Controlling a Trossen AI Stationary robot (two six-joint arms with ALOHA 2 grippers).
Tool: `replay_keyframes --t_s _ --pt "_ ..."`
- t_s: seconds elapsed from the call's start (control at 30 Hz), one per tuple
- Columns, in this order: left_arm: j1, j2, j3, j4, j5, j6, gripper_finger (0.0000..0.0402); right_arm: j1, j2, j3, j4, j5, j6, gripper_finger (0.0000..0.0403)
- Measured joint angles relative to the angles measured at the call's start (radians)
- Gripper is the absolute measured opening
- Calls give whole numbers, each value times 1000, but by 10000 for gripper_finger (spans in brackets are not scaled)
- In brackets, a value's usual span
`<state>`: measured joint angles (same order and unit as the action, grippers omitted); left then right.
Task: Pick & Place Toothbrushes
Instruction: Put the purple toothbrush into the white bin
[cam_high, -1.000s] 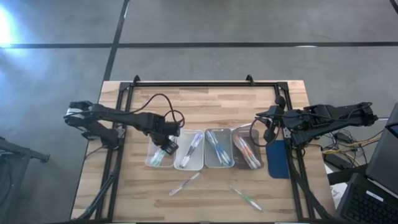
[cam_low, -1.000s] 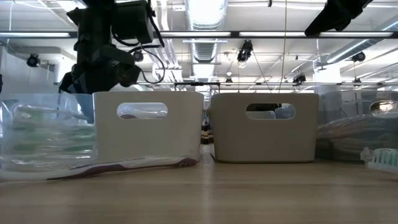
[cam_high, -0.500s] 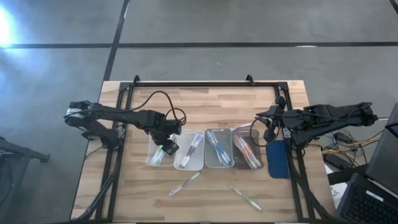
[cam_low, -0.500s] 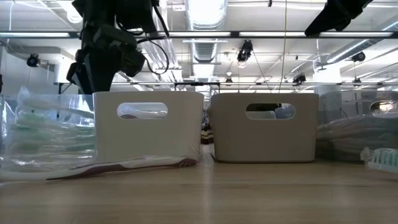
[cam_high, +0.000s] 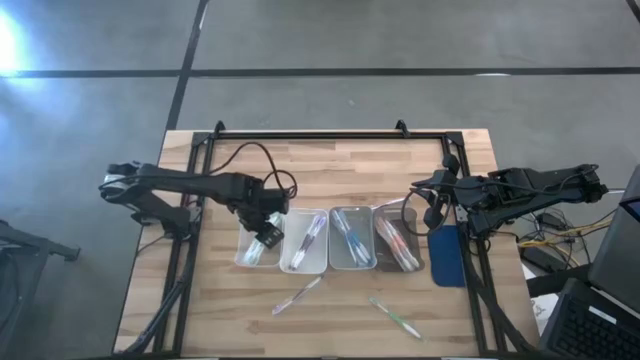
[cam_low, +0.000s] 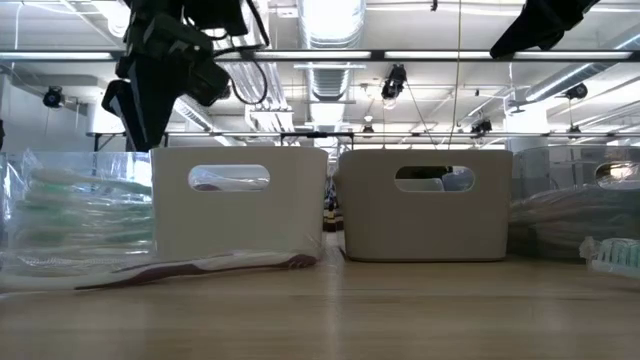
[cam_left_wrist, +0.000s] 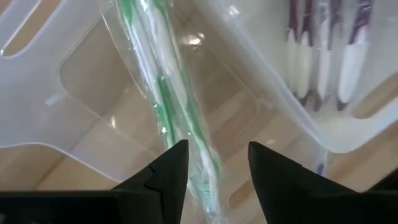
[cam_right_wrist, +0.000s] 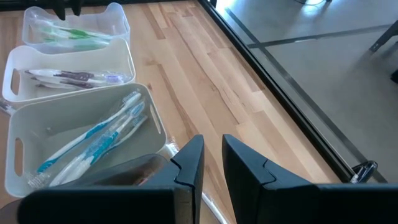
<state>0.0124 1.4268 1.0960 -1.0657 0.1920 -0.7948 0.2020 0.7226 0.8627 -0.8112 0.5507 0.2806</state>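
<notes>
While hovering above clear tray (cam_high: 256, 250), left pincer (cam_left_wrist: 214, 163) open, empty; green toothbrushes (cam_left_wrist: 163, 93) lie below.

Overhead, table-level and two close wrist cameras share the trays (cam_high: 330, 240).

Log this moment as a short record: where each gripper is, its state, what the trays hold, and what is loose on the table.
left gripper: open, above the leftmost tray
right gripper: empty, by the rightmost tray
trays: four in a row, toothbrushes sorted by colour
green toothbrushes: in the leftmost tray
loose toothbrushes: three on the table, one purple, one green, one behind the rightmost tray
</notes>
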Motion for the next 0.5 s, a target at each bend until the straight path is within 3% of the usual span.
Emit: replay_keyframes --t_s 0.27,0.5 --pt "-1 -93 20 -1 -1 -3 170 -5 2 0 -25 74 34 52" --pt "-2 -215 31 33 -50 -8 170 -113 38 0 -121 78 38 52"
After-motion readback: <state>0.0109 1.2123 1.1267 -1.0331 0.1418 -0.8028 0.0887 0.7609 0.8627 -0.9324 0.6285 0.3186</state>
